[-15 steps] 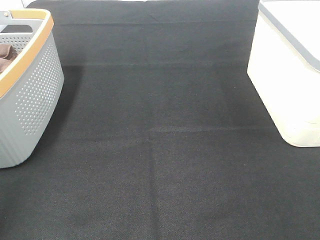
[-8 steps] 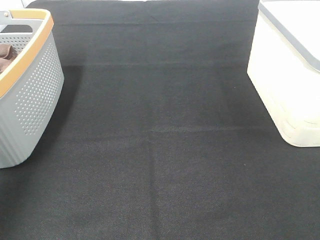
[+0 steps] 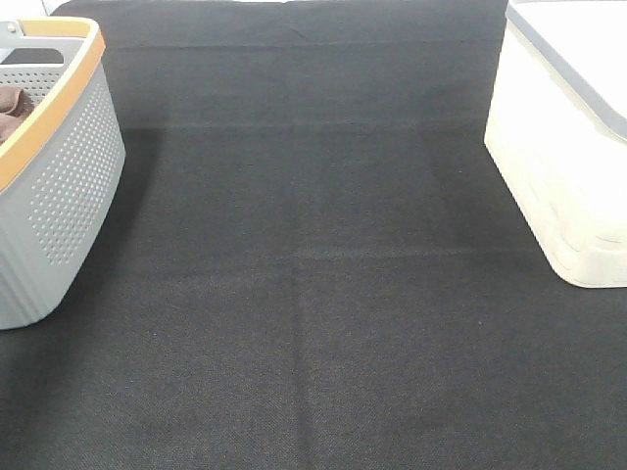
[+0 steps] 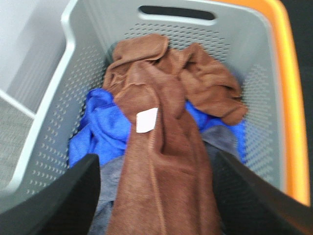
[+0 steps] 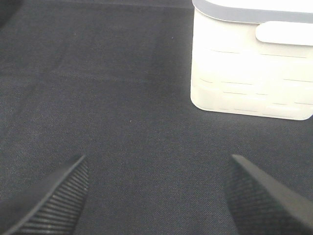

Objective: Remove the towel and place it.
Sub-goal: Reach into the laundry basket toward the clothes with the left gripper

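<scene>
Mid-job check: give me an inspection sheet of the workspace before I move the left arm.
Surface: black fabric table, faint creases.
Job's things: towel, reddish-brown with a white tag, on top of the pile in the grey basket.
Clutter: blue cloth and grey cloth under it; bunched brown cloth behind.
Grippers: left gripper open, fingers either side of the towel, not gripping; right gripper open over bare table.
Cables: nothing seen.
Surroundings: white bin with grey lid at right.
</scene>
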Available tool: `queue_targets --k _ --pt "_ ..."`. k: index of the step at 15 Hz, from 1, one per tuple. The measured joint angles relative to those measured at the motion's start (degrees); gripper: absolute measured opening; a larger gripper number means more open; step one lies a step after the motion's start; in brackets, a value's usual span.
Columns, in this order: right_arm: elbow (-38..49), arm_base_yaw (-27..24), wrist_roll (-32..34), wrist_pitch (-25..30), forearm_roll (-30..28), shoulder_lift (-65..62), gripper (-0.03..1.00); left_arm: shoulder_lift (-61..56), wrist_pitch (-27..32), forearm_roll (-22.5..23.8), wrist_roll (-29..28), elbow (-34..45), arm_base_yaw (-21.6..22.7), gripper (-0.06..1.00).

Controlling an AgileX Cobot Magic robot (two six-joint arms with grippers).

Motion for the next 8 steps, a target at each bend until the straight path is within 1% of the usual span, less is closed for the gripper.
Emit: queue_targets --k 1,3,4,5,7,8 --pt "0.0 0.0 0.0 0.0 0.0 0.0 0.73 2.92 1.32 -0.46 0.0 -2.23 1.38 0.63" --pt "0.0 0.0 0.0 0.0 0.0 0.0 0.73 8.02 5.27 -3.27 -0.11 -7.28 4.35 0.63" --pt "0.0 0.0 0.0 0.0 0.0 0.0 0.73 10.37 7.91 -4.76 -0.11 -9.85 5.44 0.63" --pt "0.0 0.0 0.0 0.0 0.0 0.0 0.73 14.04 12.32 -5.84 0.17 -14.32 6.65 0.63" --pt "0.0 0.0 0.0 0.0 0.0 0.0 0.73 18.62 16.9 -6.13 0.46 -20.8 6.93 0.63" --pt "0.0 0.0 0.0 0.0 0.0 0.0 0.73 21.03 19.25 -6.99 0.63 -24.18 6.93 0.63"
